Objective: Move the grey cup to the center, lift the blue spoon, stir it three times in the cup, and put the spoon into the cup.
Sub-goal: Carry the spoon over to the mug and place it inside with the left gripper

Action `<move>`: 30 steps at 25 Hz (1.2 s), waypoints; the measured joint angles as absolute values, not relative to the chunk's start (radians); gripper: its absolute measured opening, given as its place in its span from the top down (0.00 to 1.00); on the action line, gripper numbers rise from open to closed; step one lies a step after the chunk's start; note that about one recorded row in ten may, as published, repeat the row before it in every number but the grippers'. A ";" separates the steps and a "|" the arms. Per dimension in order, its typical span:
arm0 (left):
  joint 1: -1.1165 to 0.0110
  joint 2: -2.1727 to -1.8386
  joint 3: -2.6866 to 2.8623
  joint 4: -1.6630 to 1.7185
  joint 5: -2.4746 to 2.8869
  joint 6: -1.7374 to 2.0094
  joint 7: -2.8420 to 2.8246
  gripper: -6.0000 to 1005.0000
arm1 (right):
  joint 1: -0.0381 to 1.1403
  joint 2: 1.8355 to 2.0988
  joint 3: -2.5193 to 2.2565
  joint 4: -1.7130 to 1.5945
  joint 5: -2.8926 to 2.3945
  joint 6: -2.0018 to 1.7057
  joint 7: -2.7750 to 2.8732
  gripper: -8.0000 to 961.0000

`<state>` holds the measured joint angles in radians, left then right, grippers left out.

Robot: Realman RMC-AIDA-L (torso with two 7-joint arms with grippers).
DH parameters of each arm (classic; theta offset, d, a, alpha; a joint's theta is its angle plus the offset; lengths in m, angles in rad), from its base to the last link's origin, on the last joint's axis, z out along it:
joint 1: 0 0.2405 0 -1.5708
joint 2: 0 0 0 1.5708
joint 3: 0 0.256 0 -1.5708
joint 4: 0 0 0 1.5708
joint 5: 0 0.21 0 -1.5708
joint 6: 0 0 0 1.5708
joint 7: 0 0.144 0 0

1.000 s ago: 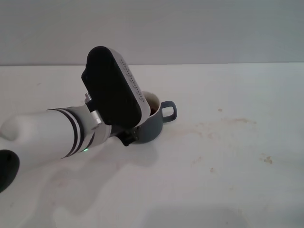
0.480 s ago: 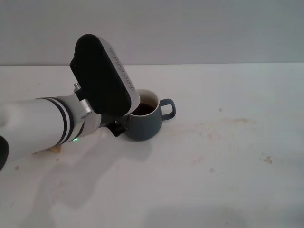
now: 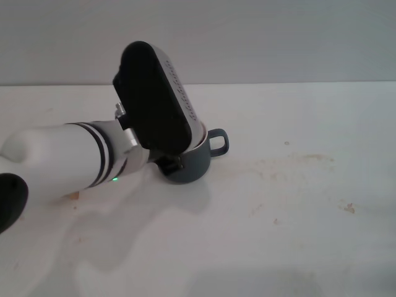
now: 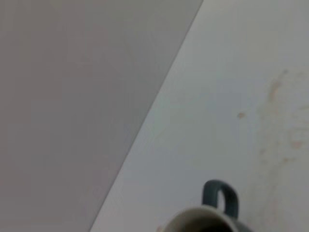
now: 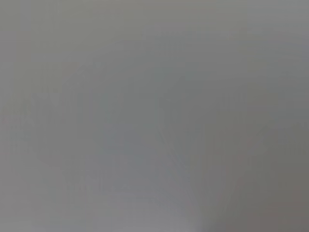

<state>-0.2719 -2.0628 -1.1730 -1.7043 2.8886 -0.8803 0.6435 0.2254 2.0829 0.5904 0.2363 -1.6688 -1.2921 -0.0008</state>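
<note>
Your left gripper [image 3: 170, 162] sits over the grey cup [image 3: 197, 162] (presumably stirring); fingers hidden, most likely gripping something.

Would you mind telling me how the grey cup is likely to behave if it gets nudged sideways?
The grey cup looks squat with a rounded base, so it would probably slide on the table rather than tip. Its handle sticks out to one side, so an off-centre push may turn it.

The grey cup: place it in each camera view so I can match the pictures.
Head view: the grey cup sits centre-left on the table, partly hidden behind the left gripper.
Left wrist view: only its rim and handle show at the lower edge.
Right wrist view: not in it.
Shared landmark: the loop handle.
</note>
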 joint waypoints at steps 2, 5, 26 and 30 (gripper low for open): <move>-0.272 -2.063 -1.158 -1.711 2.889 -0.884 0.644 0.85 | 0.224 2.083 0.587 0.236 -1.669 -1.293 -0.001 0.99; -0.263 -2.063 -1.142 -1.727 2.889 -0.897 0.644 0.85 | 0.222 2.083 0.579 0.236 -1.669 -1.294 -0.001 0.99; -0.268 -2.062 -1.193 -1.729 2.890 -0.903 0.663 0.85 | 0.219 2.083 0.578 0.238 -1.669 -1.296 -0.001 0.99; -0.284 -2.064 -1.184 -1.723 2.890 -0.903 0.663 0.85 | 0.219 2.083 0.578 0.243 -1.669 -1.296 -0.001 0.99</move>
